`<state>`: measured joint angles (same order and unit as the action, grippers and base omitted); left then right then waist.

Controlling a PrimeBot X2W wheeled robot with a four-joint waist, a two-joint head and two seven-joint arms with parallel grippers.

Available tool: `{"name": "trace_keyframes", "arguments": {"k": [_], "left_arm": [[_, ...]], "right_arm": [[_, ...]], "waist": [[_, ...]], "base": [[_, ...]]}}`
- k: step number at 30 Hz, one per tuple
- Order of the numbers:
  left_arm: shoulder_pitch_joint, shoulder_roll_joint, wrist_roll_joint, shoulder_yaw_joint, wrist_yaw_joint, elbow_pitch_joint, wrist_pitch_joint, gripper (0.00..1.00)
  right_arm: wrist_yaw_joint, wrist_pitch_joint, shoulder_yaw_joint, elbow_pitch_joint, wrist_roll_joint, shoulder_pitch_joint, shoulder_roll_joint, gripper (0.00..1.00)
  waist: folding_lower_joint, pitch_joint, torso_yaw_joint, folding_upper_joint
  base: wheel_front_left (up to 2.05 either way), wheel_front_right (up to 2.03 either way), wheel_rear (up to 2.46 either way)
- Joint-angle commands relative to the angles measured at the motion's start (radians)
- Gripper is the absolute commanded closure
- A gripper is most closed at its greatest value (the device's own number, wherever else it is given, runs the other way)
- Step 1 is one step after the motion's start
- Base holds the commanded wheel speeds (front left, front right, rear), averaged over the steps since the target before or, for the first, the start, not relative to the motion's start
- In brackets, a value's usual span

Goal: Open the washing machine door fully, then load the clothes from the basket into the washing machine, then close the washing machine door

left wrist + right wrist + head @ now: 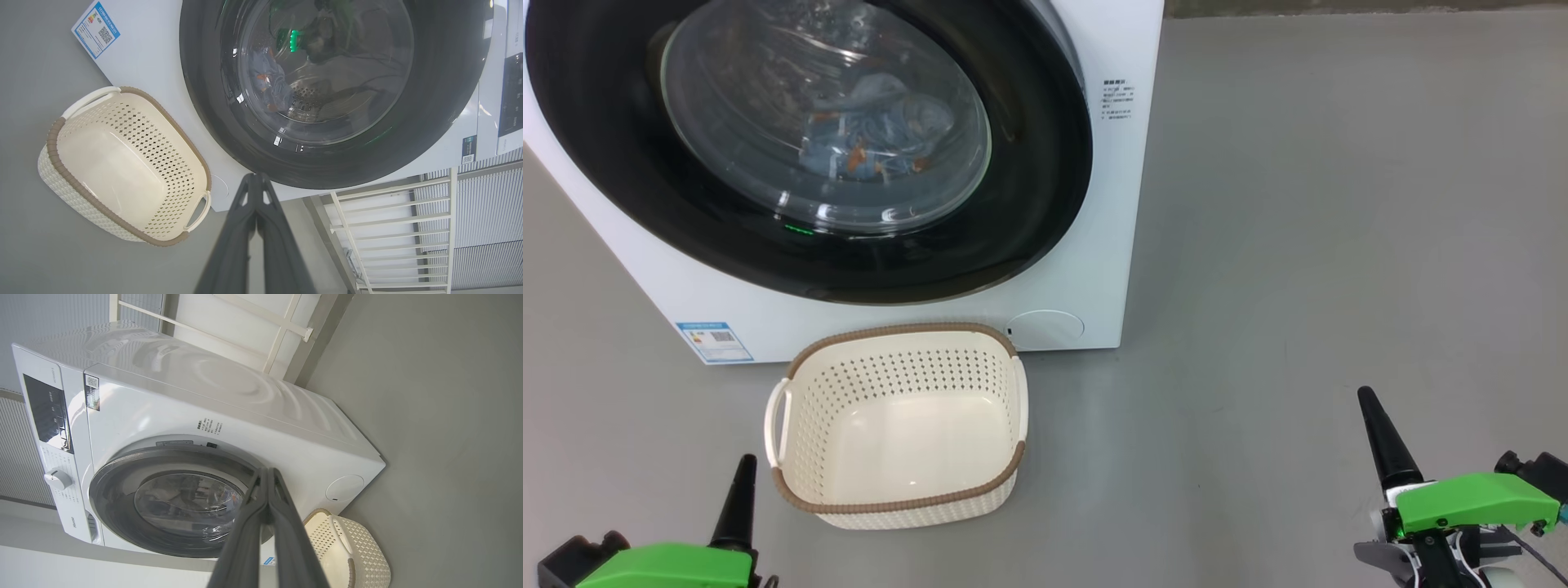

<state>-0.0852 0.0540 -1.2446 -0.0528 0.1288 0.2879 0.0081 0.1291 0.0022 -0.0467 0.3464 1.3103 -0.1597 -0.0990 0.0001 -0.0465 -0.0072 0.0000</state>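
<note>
The clothes (pixel 874 135) lie behind the slightly open washing machine door (pixel 1033 188), at 12 o'clock from the empty basket (pixel 898 329). The left pincer (pixel 744 465) and right pincer (pixel 1365 400) rest pressed together, empty: the loading seems finished.

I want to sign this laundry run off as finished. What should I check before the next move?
1. Is the washing machine door flat against the washing machine: not ok.
2. Is the door actually locked: cannot tell.
3. Are the clothes inside, behind the glass: ok.
4. Is the basket empty: ok.
5. Is the left gripper shut, empty, clear of the basket: ok.
6. Is the right gripper shut, empty, clear of the door: ok.
</note>
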Motion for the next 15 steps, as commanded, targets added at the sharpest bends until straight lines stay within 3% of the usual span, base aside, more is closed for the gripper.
{"name": "trace_keyframes", "arguments": {"k": [1,15], "left_arm": [[-0.022,0.012,-0.029,-0.03,0.001,-0.029,0.007,1.0],[-0.022,0.006,-0.172,-0.042,0.002,-0.035,0.048,1.0]], "right_arm": [[0.001,0.01,0.007,-0.034,0.02,0.004,-0.002,1.0],[0.001,0.052,-0.023,-0.063,0.139,0.024,0.018,1.0]], "waist": [[0.0,0.002,0.0,0.0],[0.0,0.019,0.003,0.0]], "base": [[0.0,0.0,0.0],[0.0,0.0,0.0]]}}
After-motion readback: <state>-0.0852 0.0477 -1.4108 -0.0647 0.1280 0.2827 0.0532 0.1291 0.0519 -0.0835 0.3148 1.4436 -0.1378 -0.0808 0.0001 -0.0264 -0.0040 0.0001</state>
